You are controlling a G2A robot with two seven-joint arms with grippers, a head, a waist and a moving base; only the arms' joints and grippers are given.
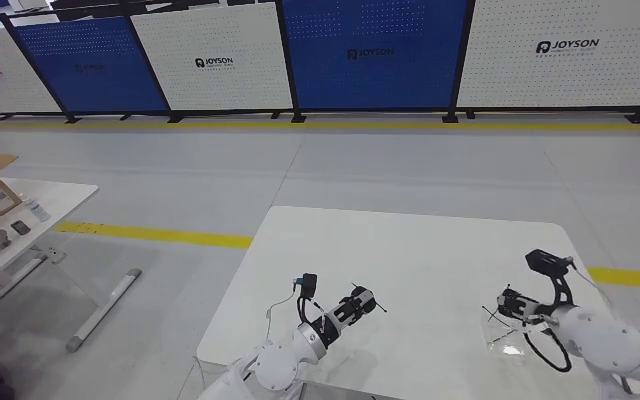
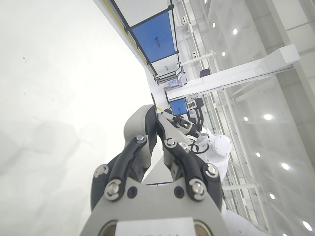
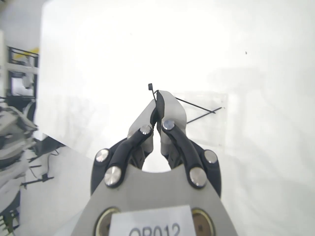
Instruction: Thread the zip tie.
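Observation:
My right gripper (image 3: pixel 156 99) is shut on a black zip tie (image 3: pixel 153 92) just below its square head (image 3: pixel 150 86), which sticks out past the fingertips. In the top view this gripper (image 1: pixel 506 304) hangs over the table's right part. Two thin black straps (image 3: pixel 196 106) cross on the table just beyond it, and how they connect to the held tie is unclear. My left gripper (image 1: pixel 360 300) is well above the table's front middle, shut on a thin black zip tie (image 1: pixel 378 305). In the left wrist view its fingertips (image 2: pixel 155 120) are pressed together, with a dark sliver (image 2: pixel 152 99) poking out.
A clear plastic bag (image 1: pixel 505 342) lies flat on the white table (image 1: pixel 420 250) under and beside the right gripper, also seen as a bag (image 3: pixel 209 128). The table's front edge runs close behind both arms. Blue and white panels (image 1: pixel 375 50) stand far behind.

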